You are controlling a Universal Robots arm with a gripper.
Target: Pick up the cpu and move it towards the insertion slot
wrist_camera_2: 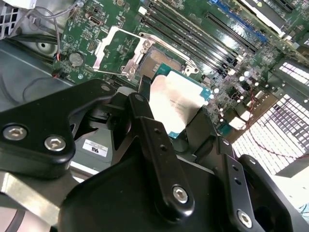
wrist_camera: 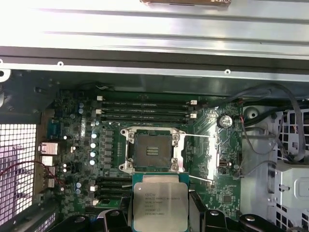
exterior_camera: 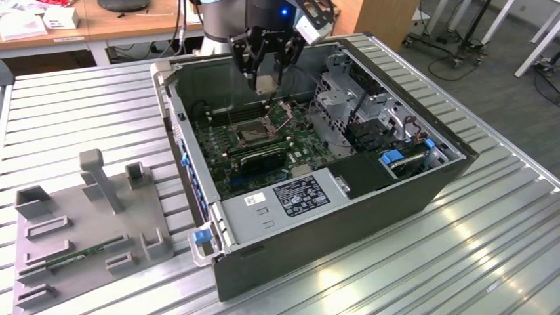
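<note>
1. The arm reaches down into the scene from the far side in the exterior view, wrist pointing downward.
2. The claw [exterior_camera: 265, 82] hangs nearly vertical, its black linkages spread above the fingertips.
3. In both wrist views its fingers [wrist_camera_2: 145, 89] are clamped on the cpu [wrist_camera: 159, 205], one on either edge, the chip's face showing between them.

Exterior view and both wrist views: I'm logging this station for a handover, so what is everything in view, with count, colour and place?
cpu: one, silver face, held above the board beside the socket.
insertion slot: one, dark centre, silver frame, open, on the green motherboard.
memory slots: several, black, next to the socket.
computer case: one, dark grey, open, on the slatted metal table.
fixture stand: one, grey, at the exterior view's left; green memory stick lying on it.
tool: one, black, closed on the cpu, above the case.
</note>
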